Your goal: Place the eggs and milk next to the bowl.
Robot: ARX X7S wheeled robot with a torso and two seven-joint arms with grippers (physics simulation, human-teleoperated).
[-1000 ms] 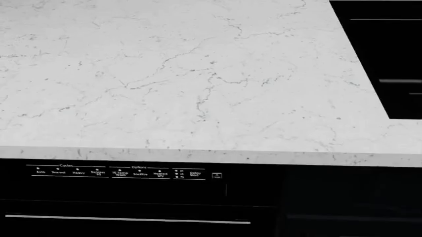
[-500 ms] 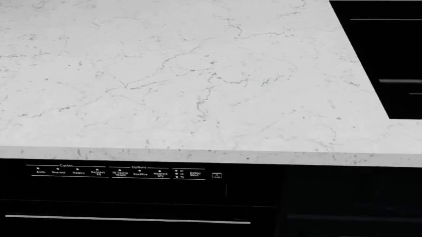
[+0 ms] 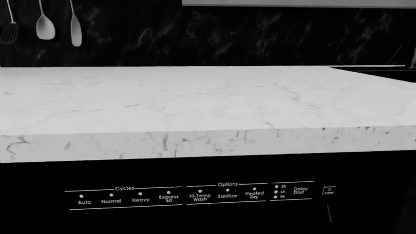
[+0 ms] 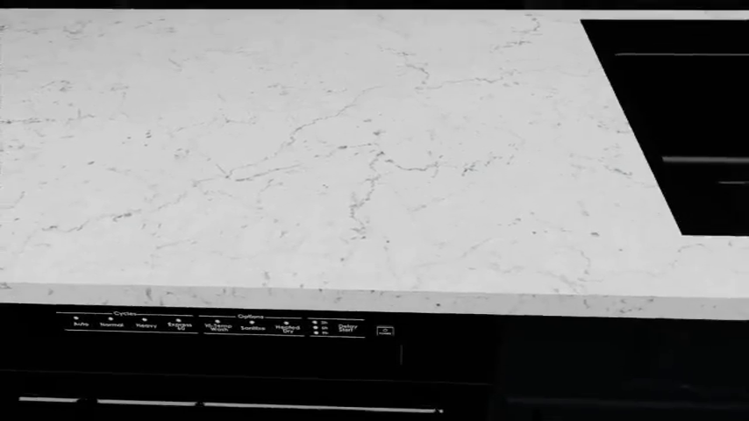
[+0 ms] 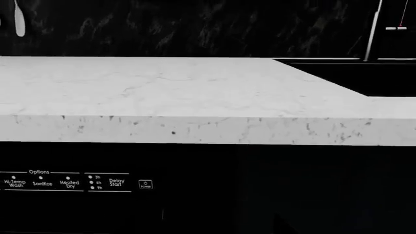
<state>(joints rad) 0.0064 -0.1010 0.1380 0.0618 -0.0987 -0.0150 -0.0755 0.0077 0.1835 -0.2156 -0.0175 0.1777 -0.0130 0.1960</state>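
The head view tips up along the bench (image 4: 293,175) — still no eggs, milk or bowl; neither gripper is visible.

1. Head view: no part of the robot's body is in frame, neither arm, torso nor base, so no colour, shape or marking can be told.
2. Left wrist view: nothing of the left arm or the left tool shows, not even a housing edge, cable or screw.
3. Right wrist view: likewise, nothing of the right arm or the right tool shows.
4. The body's look cannot be told from these views.
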